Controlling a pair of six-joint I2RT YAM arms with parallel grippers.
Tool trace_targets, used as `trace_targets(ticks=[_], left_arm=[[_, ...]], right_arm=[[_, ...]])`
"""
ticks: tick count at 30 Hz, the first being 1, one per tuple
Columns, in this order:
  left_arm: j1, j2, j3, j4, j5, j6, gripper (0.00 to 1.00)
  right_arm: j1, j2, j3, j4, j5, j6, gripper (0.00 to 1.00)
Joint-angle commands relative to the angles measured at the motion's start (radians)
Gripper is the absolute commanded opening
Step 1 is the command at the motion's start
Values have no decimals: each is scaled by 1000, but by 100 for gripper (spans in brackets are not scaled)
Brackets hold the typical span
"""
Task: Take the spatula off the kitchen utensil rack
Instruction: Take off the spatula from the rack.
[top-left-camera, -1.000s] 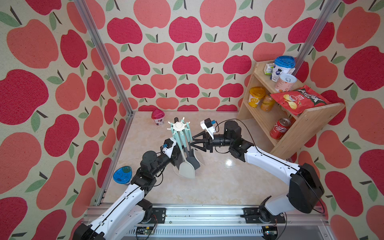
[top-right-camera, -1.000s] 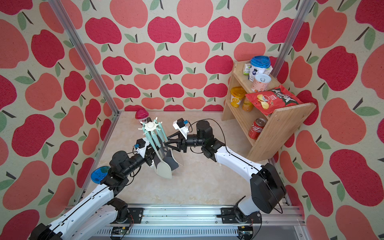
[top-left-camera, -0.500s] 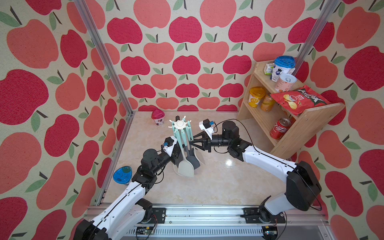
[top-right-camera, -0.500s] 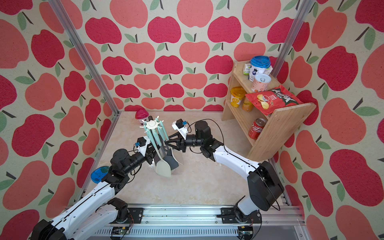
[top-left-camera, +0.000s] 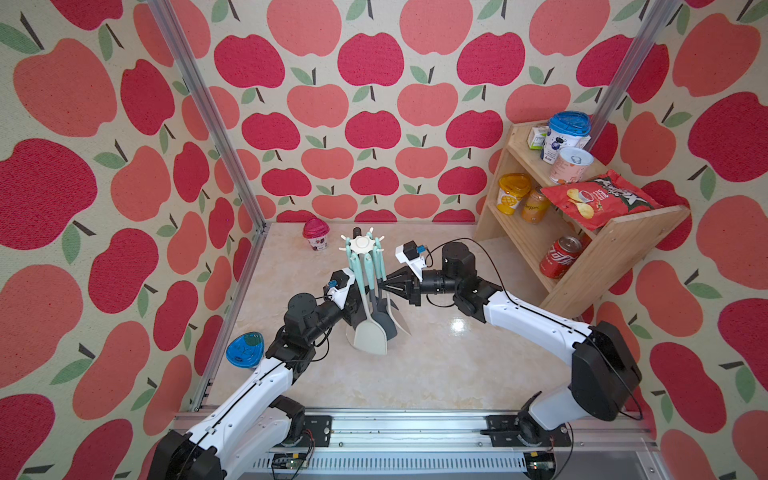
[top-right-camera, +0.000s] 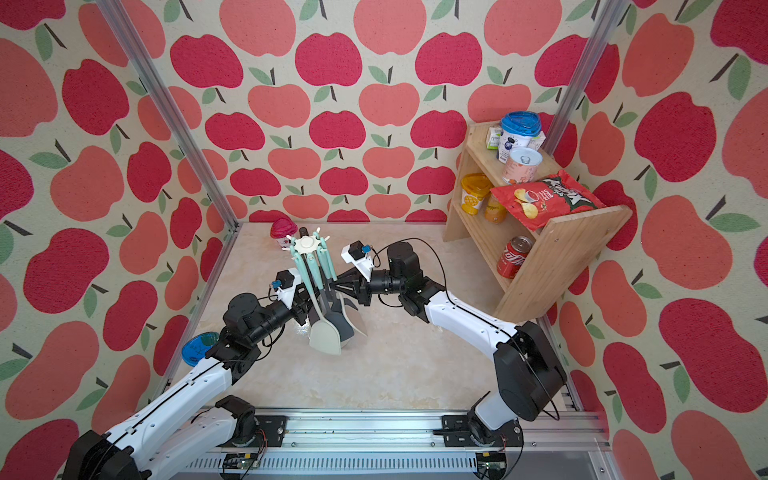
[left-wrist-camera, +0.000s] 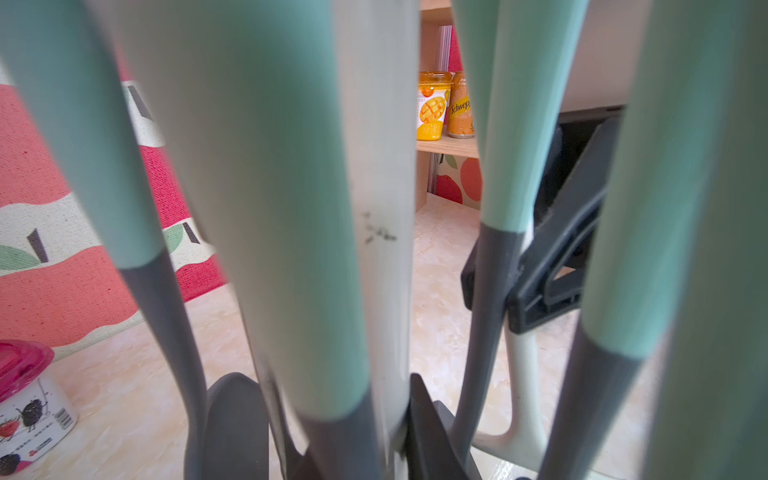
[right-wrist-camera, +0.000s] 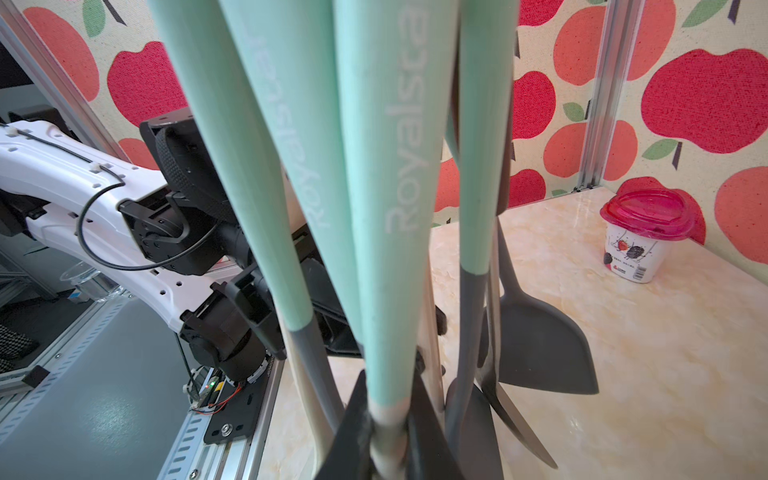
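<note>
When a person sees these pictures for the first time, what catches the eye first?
The red apple wallpaper all around strikes first. Mid-table, the left pincer and the right pincer, shut on a mint-handled spatula, meet at the kitchen utensil rack. A wooden shelf of snacks stands back right.

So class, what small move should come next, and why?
Probably lift the right gripper straight up: it is shut on the spatula handle, which hangs from a hook of the kitchen utensil rack, while the left gripper holds the pole.
</note>
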Motion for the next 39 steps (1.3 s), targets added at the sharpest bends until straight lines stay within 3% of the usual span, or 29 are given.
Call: trace_targets(ticks=[1,8,23,39], left_arm=[[15,28,-32,-124,-53,67,0],[21,21,-41,-127,-58,67,0],[31,4,-52,-135,-61,63,0],[33,17,-49,-142,-62,59,0]], right_arm=[[-5,-43,13,-65,106,-44,0],[-6,-105,-40,-10,216,-60,0],[-34,-198,-142,83,297,-12,0],[-76,-264,-203,171,248,73,0]])
